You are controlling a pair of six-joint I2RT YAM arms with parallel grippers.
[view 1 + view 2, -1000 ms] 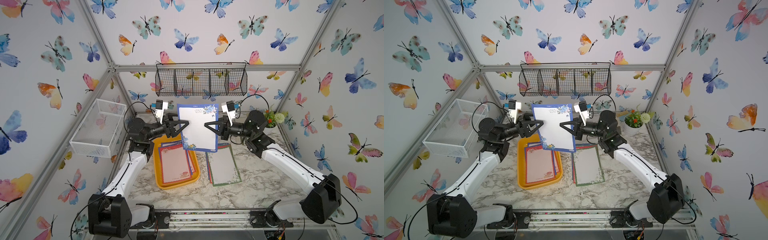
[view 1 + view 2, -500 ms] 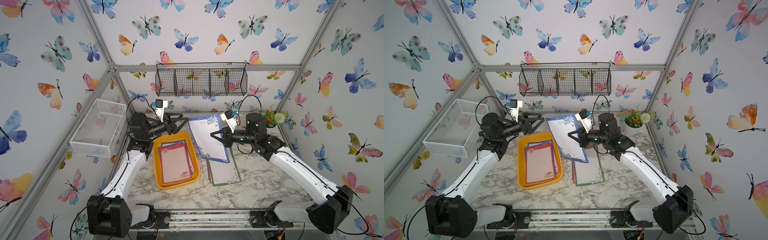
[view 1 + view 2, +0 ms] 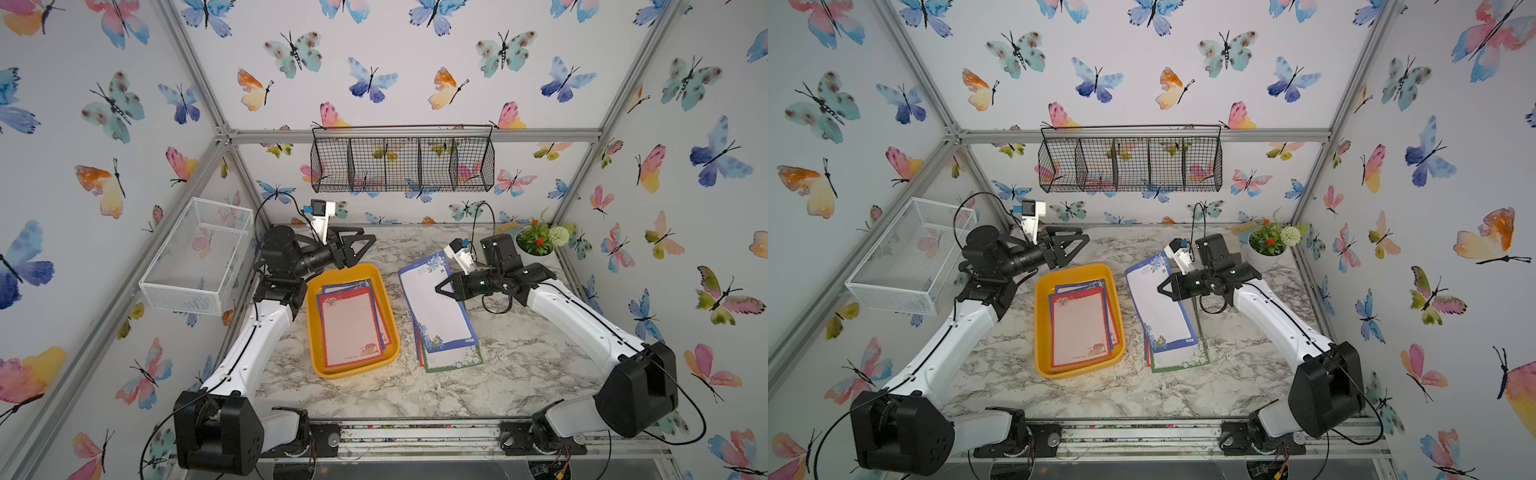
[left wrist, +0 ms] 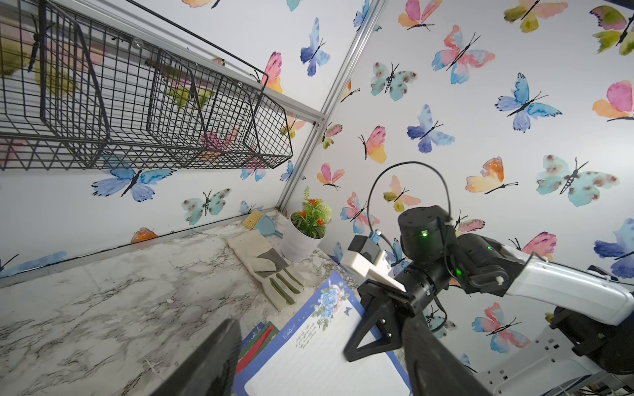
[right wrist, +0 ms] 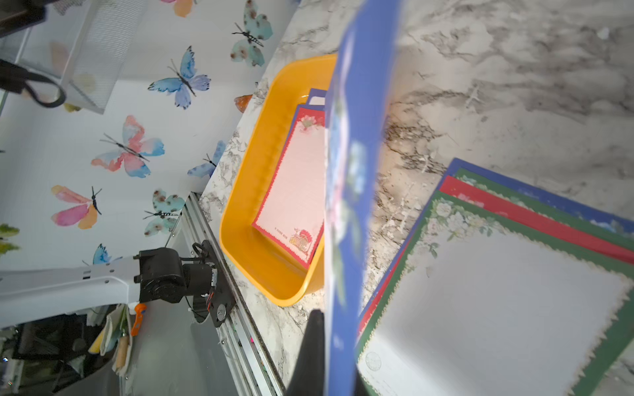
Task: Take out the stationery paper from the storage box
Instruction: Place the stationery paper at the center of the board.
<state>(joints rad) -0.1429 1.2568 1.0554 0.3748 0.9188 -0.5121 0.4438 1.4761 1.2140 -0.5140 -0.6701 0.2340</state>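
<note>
The yellow-orange storage box (image 3: 314,328) (image 3: 1042,328) sits left of centre on the table. Stationery paper lies in it, with a red-bordered sheet (image 3: 351,328) (image 3: 1079,326) (image 5: 295,192) on top. My right gripper (image 3: 441,289) (image 3: 1163,287) (image 5: 331,360) is shut on the right edge of a blue-bordered sheet (image 3: 434,309) (image 3: 1158,309) (image 4: 319,363) (image 5: 358,154). That sheet slopes down over a pile of sheets (image 3: 455,362) (image 5: 480,308) right of the box. My left gripper (image 3: 365,246) (image 3: 1081,243) (image 4: 319,370) hangs open and empty above the box's far right corner.
A white mesh basket (image 3: 199,257) hangs on the left wall and a black wire basket (image 3: 401,164) on the back wall. A potted plant (image 3: 536,241) (image 4: 308,233), a glove (image 4: 264,264) and a small brush (image 4: 260,223) lie at the back right.
The right gripper has carried the blue-bordered sheet from upright above the box down to the right, over the pile. The left gripper has hardly moved.
</note>
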